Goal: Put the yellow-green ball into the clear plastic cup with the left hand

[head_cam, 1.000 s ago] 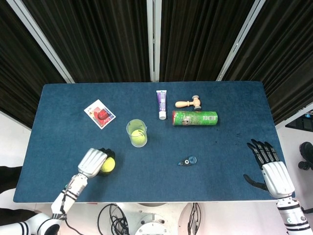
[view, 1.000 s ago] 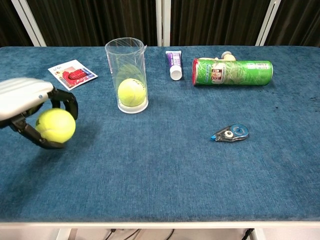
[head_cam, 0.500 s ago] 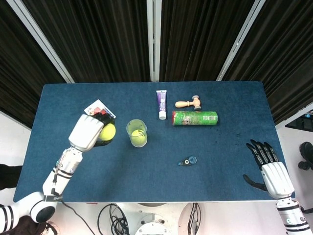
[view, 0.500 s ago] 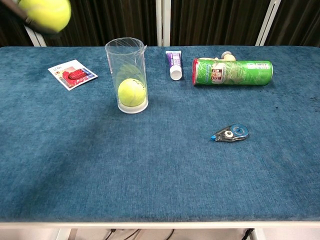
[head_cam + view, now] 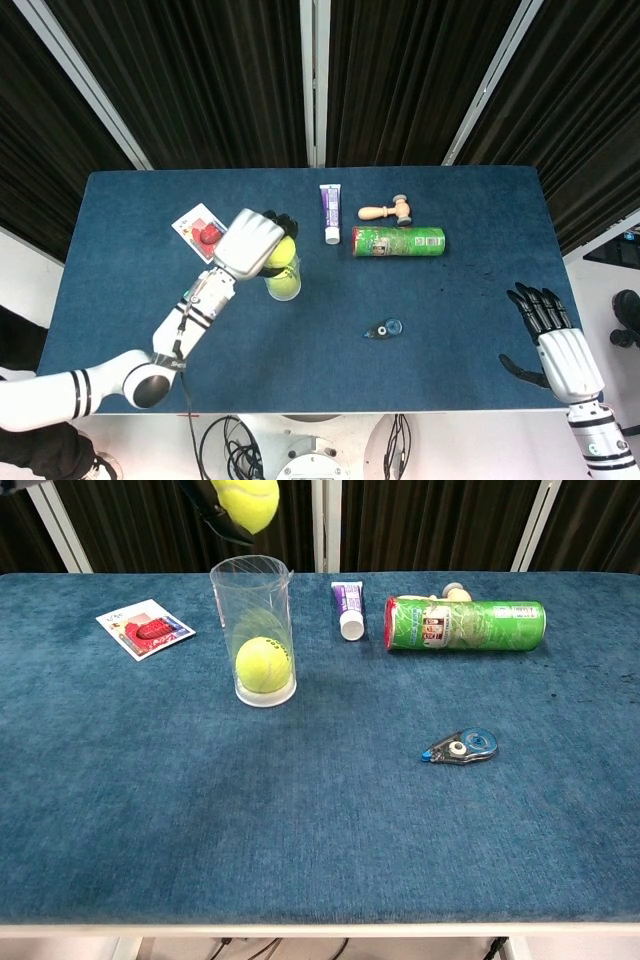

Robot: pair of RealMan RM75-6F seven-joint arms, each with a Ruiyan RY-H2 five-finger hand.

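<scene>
- Fingers of the left hand (image 5: 250,243) wrap around the yellow-green ball (image 5: 246,501), high at the top of the frame, right above the clear plastic cup (image 5: 253,630).
- Another ball (image 5: 263,664) sits inside that cup.
- Right hand (image 5: 553,340) hovers at the lower right, fingers spread, holding nothing.

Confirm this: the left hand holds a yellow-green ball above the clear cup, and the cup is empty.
Not empty. The chest view shows a second ball already at the bottom of the clear cup, while the left hand holds the yellow-green ball above it.
</scene>
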